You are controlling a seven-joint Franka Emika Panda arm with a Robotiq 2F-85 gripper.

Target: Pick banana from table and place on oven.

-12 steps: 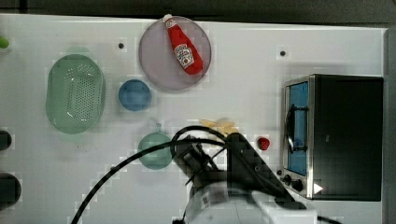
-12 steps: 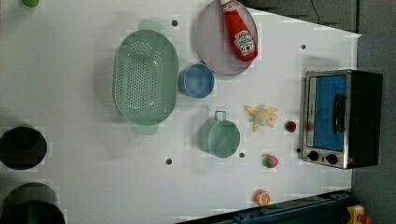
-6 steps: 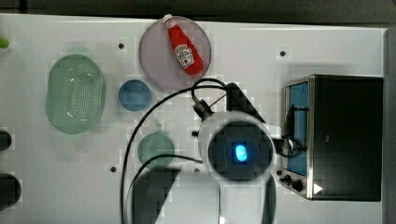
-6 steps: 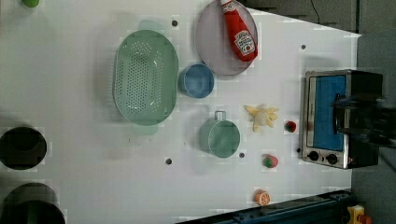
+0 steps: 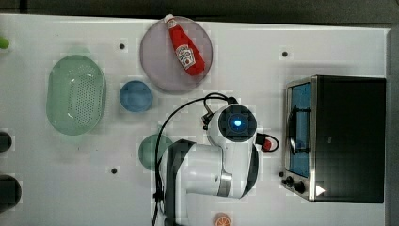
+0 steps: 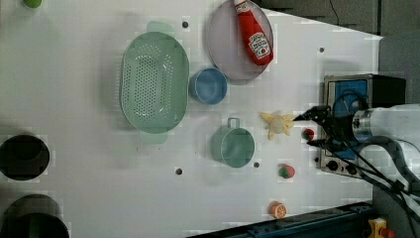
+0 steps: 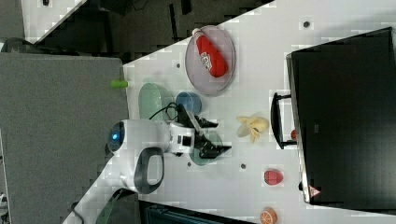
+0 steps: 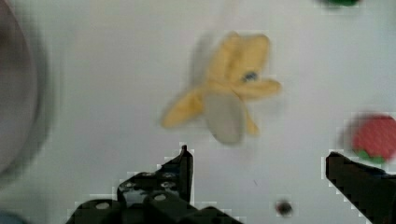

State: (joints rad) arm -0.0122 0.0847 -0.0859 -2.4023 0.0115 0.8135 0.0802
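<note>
white label on red ketchup bottle point(image 5: 183, 49), wording illegible, no other readable txt

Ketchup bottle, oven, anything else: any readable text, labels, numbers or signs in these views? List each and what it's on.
Nothing can be read as words.
Ketchup bottle: white label with dark print, too blurred to read.
Oven: small red-and-white triangle sign at a corner of its black top, no legible text.
Oven, top view: white triangle mark near the knobs, no text.

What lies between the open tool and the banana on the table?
Nothing: in the wrist view, bare white table separates the tool from the banana. A red strawberry sits off to one side, near one finger.
</note>
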